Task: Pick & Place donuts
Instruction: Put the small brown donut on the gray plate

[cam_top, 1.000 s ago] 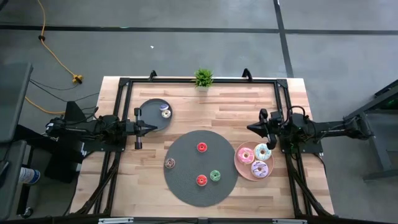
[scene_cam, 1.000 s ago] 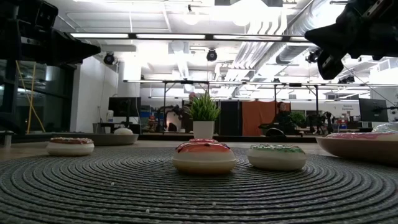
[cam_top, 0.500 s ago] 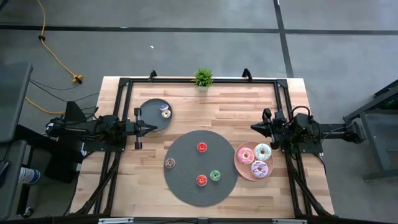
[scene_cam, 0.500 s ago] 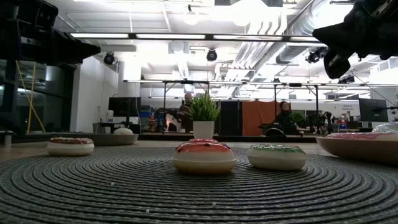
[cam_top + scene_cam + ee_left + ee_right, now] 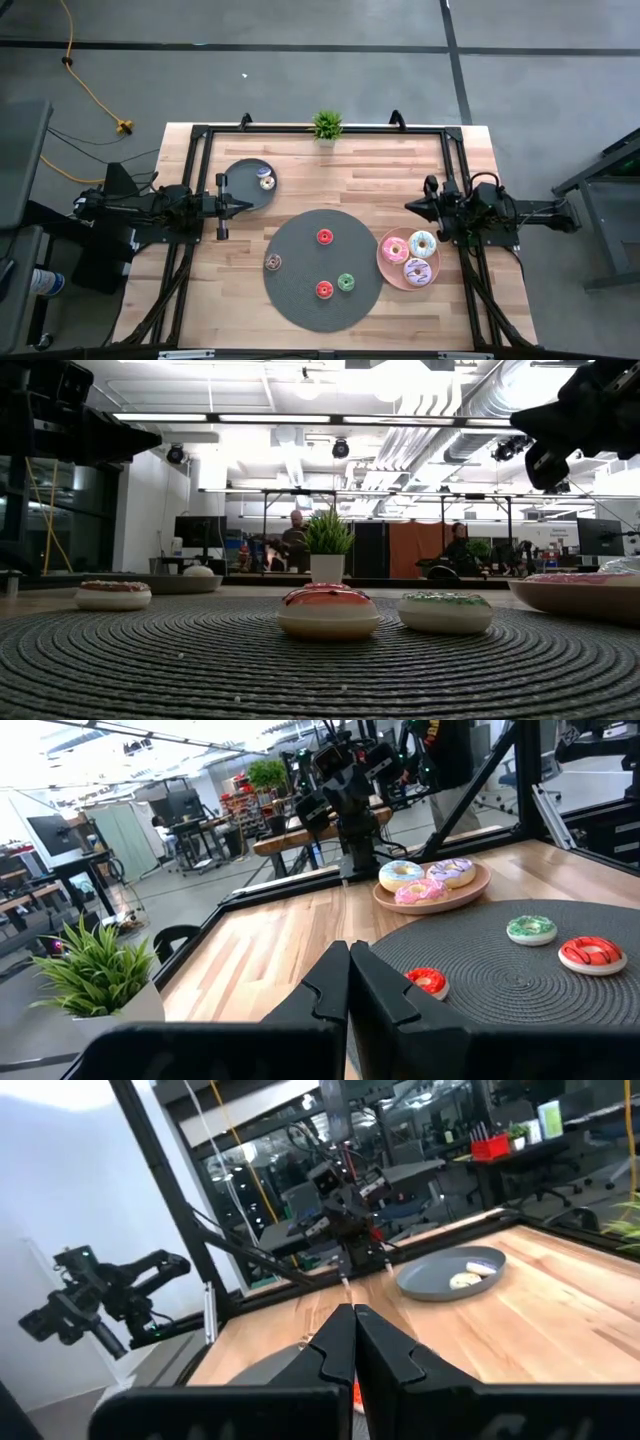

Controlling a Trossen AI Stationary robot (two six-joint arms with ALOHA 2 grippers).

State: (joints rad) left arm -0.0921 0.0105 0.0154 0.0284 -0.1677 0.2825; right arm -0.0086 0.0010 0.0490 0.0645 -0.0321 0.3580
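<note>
Donuts wait on mat and plates; both pincers clenched, empty.

Four tiny donuts (image 5: pixel 324 237) lie on the mat (image 5: pixel 300 290), three larger on the pink plate (image 5: pixel 384 262); likely light, stiff (slick frosting), best pinched across the ring; left pincer (image 5: pixel 246 206), right pincer (image 5: pixel 409 206) hover apart.

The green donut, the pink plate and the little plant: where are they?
green donut (image 5: pixel 346 282): high view, on its frosted ring.
pink plate (image 5: pixel 384 262): high view, on its bare rim, left edge.
little plant (image 5: pixel 327 533): low view, on its leaves.
</note>
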